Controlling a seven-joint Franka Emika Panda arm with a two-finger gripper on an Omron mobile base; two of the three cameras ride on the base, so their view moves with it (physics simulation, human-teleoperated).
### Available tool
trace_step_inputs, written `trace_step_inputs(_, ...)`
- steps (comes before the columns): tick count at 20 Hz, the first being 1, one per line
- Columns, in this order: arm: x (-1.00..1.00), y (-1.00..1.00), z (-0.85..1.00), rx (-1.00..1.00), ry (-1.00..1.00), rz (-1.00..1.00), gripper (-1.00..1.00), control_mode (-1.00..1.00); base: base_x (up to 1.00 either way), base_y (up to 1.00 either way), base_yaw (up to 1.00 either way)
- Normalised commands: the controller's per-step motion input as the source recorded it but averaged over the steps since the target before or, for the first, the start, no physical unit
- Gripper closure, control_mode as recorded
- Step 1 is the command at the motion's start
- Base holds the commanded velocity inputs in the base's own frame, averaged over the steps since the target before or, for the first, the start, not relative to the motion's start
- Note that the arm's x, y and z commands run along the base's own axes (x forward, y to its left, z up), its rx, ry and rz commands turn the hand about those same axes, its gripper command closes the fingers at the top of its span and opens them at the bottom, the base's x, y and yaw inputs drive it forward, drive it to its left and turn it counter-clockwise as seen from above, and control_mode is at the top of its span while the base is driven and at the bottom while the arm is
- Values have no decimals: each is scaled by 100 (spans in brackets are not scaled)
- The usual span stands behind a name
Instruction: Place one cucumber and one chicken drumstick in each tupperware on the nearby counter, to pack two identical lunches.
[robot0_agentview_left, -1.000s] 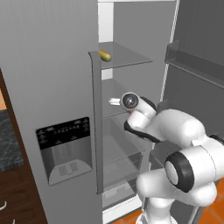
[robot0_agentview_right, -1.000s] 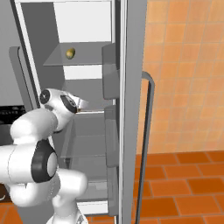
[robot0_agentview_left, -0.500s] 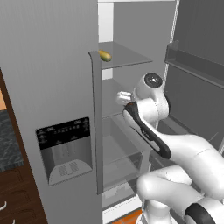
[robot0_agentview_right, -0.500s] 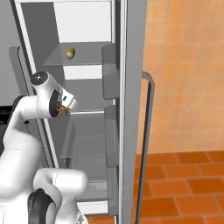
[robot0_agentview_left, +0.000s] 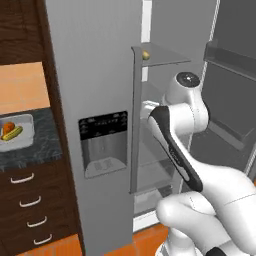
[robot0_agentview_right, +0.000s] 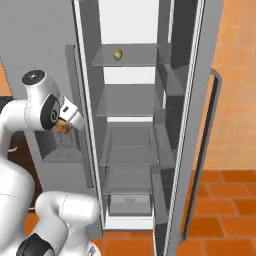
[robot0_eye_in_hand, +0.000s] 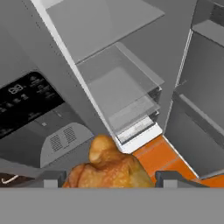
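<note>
Orange-brown chicken drumstick (robot0_eye_in_hand: 107, 168) sits between the 2 dark fingertips (robot0_eye_in_hand: 170, 178) at the bottom of the hand view, pressed from both sides; the jaws are closed on it. In the right base view the same piece (robot0_agentview_right: 62, 127) shows as a small brown lump under the gripper (robot0_agentview_right: 65, 125), held in front of the fridge's left door (robot0_agentview_right: 45, 60), outside the open compartment.

Arm (robot0_agentview_left: 175, 145): rises from the lower right of the left base view, elbow bent, upper link crossing in front of the open fridge (robot0_agentview_left: 150, 125). Gripper itself is partly visible just left of the wrist in that view.

Behind the drumstick in the hand view: ice-and-water dispenser panel (robot0_eye_in_hand: 30, 109) with dark display on the grey door, then the clear glass shelves (robot0_eye_in_hand: 118, 92) of the fridge interior, and orange floor tiles (robot0_eye_in_hand: 153, 155) below.

Fridge interior, right base view: stacked shelves, bottom drawer (robot0_agentview_right: 130, 204), right door (robot0_agentview_right: 200, 125) swung open with a long handle (robot0_agentview_right: 209, 150).

Top shelf: 1 cucumber (robot0_agentview_right: 118, 54), seen end-on, resting alone; also visible in the left base view (robot0_agentview_left: 146, 55).

Far left of the left base view: speckled counter (robot0_agentview_left: 35, 147) over dark drawers (robot0_agentview_left: 30, 200) with silver handles. 1 tupperware (robot0_agentview_left: 17, 131) stands on it, already holding 1 cucumber (robot0_agentview_left: 13, 133) and 1 orange-brown piece (robot0_agentview_left: 7, 126), touching each other.
</note>
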Motion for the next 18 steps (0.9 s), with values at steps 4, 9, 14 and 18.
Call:
trace_step_inputs(4,0,0,0,0,0,0,100,100,-22,100,56)
trace_step_inputs(9,0,0,0,0,0,0,100,100,6,100,39)
trace_step_inputs(14,0,0,0,0,0,0,100,100,47,100,16)
trace_step_inputs(18,0,0,0,0,0,0,100,100,78,100,3)
